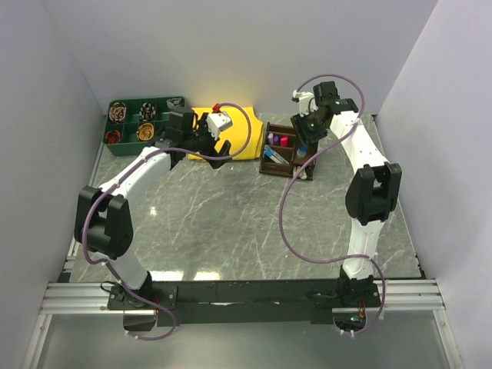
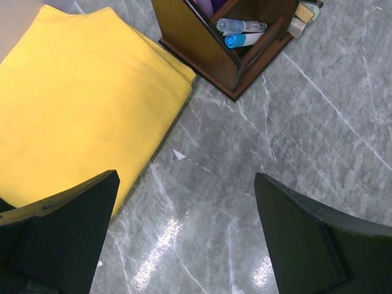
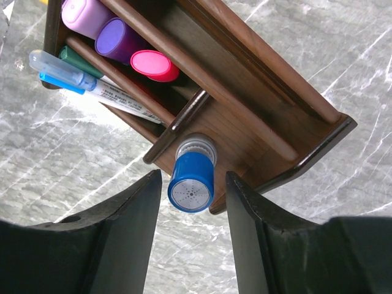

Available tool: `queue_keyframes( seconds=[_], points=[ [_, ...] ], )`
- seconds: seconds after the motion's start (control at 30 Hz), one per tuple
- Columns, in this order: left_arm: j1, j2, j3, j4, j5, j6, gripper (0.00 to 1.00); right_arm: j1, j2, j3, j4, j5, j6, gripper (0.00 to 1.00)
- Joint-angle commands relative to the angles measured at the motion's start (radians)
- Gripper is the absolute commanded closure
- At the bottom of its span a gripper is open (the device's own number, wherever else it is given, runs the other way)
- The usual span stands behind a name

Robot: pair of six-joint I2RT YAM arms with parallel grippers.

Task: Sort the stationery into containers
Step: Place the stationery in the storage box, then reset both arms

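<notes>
The dark brown wooden organiser (image 1: 281,156) stands at the back right of the table. My right gripper (image 1: 309,138) hovers over its right end. In the right wrist view a blue-capped marker (image 3: 192,177) stands upright in an end compartment of the organiser (image 3: 269,116), between my right gripper's (image 3: 193,176) fingers, with a gap on each side. Pink-capped (image 3: 153,64) and purple-capped (image 3: 119,38) markers and a clear-capped pen (image 3: 92,79) fill other compartments. My left gripper (image 2: 185,177) is wide open over bare table, holding nothing. Small tan and pale blocks (image 2: 300,15) sit at the organiser's front right corner.
A flat yellow cloth (image 1: 240,137) lies left of the organiser, under the left gripper's (image 1: 215,150) far side. A green divided tray (image 1: 142,123) with coiled round items sits at the back left. White walls close in on both sides.
</notes>
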Motion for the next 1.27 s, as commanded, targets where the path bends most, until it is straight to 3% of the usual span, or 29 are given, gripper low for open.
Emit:
queue_keyframes(
  seconds=[0.0,0.1,0.23,0.43,0.5,0.67,0.77,0.9,1.1,1.23],
  points=[
    [0.004,-0.013,0.031,0.036,0.013,-0.013,0.01,0.013,-0.022,0.003,0.024,0.010,0.008,0.44],
    [0.004,-0.013,0.034,0.038,0.013,-0.013,0.00,0.014,-0.029,0.012,0.017,0.000,0.011,0.41],
    [0.004,-0.014,0.043,0.039,0.015,-0.013,0.01,0.020,-0.048,0.029,0.009,0.005,0.019,0.25],
    [0.009,-0.034,0.066,0.030,-0.004,0.010,0.01,0.023,-0.133,0.000,0.024,0.059,0.018,0.20],
    [0.010,-0.048,0.075,0.028,-0.028,0.018,0.01,0.022,-0.163,-0.026,0.032,0.072,0.019,0.18],
    [0.045,-0.074,0.034,0.097,-0.174,-0.080,0.00,0.000,-0.313,-0.132,0.106,0.125,0.126,0.00],
    [0.110,-0.076,-0.001,0.153,-0.258,-0.236,0.01,-0.039,-0.396,-0.245,0.188,0.204,0.247,0.00],
    [0.196,-0.045,-0.024,0.180,-0.304,-0.438,0.01,-0.078,-0.496,-0.443,0.316,0.497,0.367,0.00],
    [0.226,-0.021,-0.029,0.191,-0.340,-0.495,0.01,-0.159,-0.634,-0.590,0.360,0.543,0.383,0.00],
    [0.226,-0.010,-0.014,0.183,-0.314,-0.492,0.01,-0.240,-0.703,-0.641,0.362,0.468,0.386,0.00]
  ],
)
